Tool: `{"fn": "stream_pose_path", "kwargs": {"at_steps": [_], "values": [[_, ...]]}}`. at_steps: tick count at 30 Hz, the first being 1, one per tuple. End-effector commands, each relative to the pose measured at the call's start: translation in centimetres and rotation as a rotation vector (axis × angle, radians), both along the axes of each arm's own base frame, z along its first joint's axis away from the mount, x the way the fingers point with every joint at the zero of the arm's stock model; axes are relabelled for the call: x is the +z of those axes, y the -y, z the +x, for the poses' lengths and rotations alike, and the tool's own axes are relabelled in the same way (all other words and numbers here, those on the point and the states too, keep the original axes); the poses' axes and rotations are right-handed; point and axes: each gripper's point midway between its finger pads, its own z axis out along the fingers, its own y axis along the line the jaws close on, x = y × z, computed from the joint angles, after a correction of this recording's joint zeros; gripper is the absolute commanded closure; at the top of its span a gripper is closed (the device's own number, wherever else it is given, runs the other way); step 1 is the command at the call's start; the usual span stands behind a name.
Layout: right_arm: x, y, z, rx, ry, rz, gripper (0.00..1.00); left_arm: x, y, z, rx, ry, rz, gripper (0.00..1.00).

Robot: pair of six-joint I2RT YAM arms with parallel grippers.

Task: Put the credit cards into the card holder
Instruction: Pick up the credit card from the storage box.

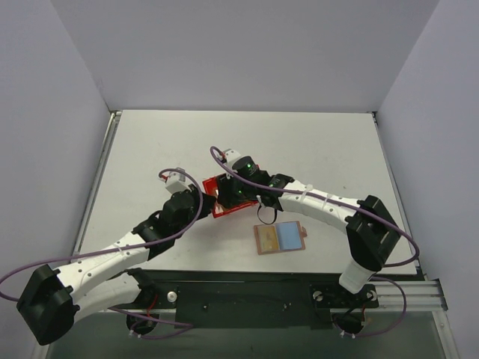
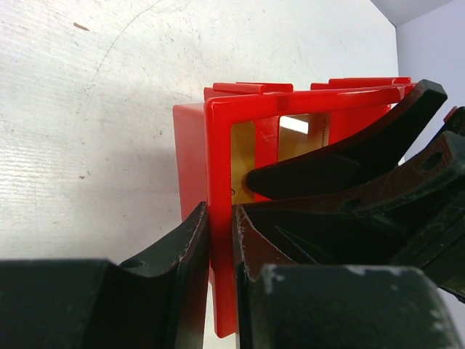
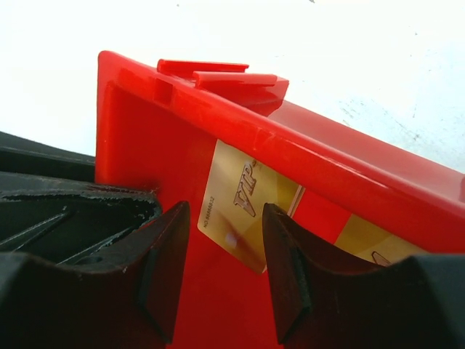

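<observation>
The credit cards sit inside a red bin (image 1: 223,212): one gold card (image 3: 243,200) marked VIP leans against the bin's wall, and a second gold card (image 3: 367,238) shows further right. My right gripper (image 3: 225,218) is open inside the bin, its fingertips on either side of the VIP card's lower part, holding nothing. My left gripper (image 2: 220,212) is shut on the bin's red wall (image 2: 218,145). A gold card (image 2: 243,156) also shows in the left wrist view. The card holder (image 1: 280,238) lies open on the table, tan and light blue, to the right of the bin and nearer me.
The bin is held up, tilted, by the left gripper above the middle of the white table (image 1: 150,149), with both arms meeting over it. Grey walls enclose the table at the back and sides. The right gripper's black fingers (image 2: 349,156) fill the bin's inside in the left wrist view.
</observation>
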Motion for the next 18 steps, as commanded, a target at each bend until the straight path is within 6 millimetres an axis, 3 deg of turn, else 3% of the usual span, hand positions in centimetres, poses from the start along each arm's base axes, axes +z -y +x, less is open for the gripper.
{"fn": "stream_pose_path", "kwargs": {"at_steps": [1,9,18], "values": [[2.6,0.8,1.5,-0.059,0.088,-0.011,0.6,7.3,2.5,0.6,-0.064,0.172,-0.147,1.0],[5.2,1.3,1.7,-0.093,0.21,0.018,0.59,7.7,1.7,0.8,-0.016,0.273,-0.074,1.0],[5.4,2.3,3.1,-0.166,0.287,-0.014,0.59,8.7,1.7,0.1,0.005,0.36,-0.015,1.0]]}}
